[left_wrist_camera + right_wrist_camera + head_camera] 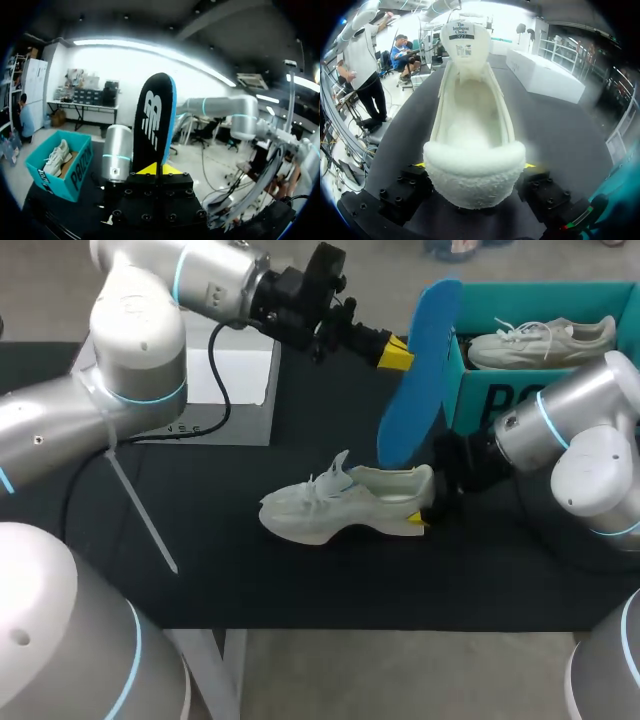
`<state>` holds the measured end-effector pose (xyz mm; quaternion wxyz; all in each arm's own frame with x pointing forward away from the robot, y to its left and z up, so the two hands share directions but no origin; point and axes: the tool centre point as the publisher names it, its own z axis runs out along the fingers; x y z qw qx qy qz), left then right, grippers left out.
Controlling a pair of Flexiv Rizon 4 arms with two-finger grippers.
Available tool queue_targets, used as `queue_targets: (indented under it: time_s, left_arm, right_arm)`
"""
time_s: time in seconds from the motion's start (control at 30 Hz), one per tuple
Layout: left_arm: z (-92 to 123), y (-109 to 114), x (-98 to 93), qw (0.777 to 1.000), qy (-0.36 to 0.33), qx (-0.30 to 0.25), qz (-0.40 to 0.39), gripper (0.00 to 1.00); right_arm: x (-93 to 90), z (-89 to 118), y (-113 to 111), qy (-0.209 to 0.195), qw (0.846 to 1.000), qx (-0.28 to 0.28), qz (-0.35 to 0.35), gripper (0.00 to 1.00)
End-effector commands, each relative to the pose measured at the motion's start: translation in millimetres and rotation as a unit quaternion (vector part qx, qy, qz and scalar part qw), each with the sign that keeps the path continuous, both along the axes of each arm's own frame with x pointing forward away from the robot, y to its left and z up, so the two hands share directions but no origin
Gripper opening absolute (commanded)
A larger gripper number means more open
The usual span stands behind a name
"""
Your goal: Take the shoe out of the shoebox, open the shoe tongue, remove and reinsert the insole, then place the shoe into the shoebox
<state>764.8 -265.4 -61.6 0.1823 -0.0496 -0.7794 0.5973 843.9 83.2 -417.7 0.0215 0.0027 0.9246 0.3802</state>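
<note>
**Left arm.** The left claw (398, 353) is closed on the insole (415, 380) and holds it in the air above the worktop (300, 590), clear of the shoe (340, 505). In the left wrist view the insole (155, 120) stands up between the yellow tips of the left claw (159, 169). The grip looks set on one long edge so that the free length can be steered into the shoe opening. The blue face points toward the head camera. The black underside faces the wrist camera.

**Centre.** The shoe lies on the worktop, sole down, toe toward the left arm. Its heel points to the right arm.

**Right arm.** The right claw (420, 515) clamps the heel, one finger on each side. In the right wrist view the yellow tips of the right claw (474, 165) flank the fleecy heel collar of the shoe (472, 150). The tongue is folded forward and the inside is bare. This hold appears meant to brace the shoe and present an open mouth for reinsertion.

**Far right.** The teal shoebox stands open on the worktop. A second shoe (540, 340) lies inside it.

**Markings.**
- Insole underside: a white logo.
- Shoe tongue: a sewn label with several lines of print.
- Shoebox side: large dark letters, partly hidden by the right arm.

The wording is not transcribed here.
</note>
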Motion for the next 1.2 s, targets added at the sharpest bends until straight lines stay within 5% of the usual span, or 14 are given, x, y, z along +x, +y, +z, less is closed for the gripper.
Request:
queue_targets:
  time_s: [0.03,0.3,0.33,0.37,0.4,1.2]
  left_arm:
    - [16.9,-1.6,-37.6,0.998,0.044,-0.048,-0.010,0.00]
    - [57.7,0.9,-94.3,0.993,0.064,-0.084,-0.050,0.00]
    - [60.7,2.3,-99.7,0.993,0.064,-0.084,-0.050,0.00]
    - [63.4,3.3,-105.5,0.992,0.071,-0.086,-0.052,0.00]
    - [65.7,5.7,-110.7,0.992,0.075,-0.084,-0.056,0.00]
    - [109.2,43.1,-206.2,0.979,0.191,-0.031,-0.067,0.00]
  right_arm:
    - [0.9,-0.2,1.7,0.000,1.000,-0.001,0.000,0.00]
    - [0.9,-0.2,1.7,0.000,1.000,-0.001,0.000,0.00]
    - [2.3,3.8,0.7,-0.002,1.000,-0.004,0.000,0.15]
    - [3.5,8.5,-0.3,-0.001,1.000,-0.010,-0.003,0.39]
    - [5.1,13.0,-1.9,-0.003,1.000,-0.015,-0.006,1.00]
    - [-5.1,91.0,-8.5,-0.026,0.968,-0.250,0.005,1.00]
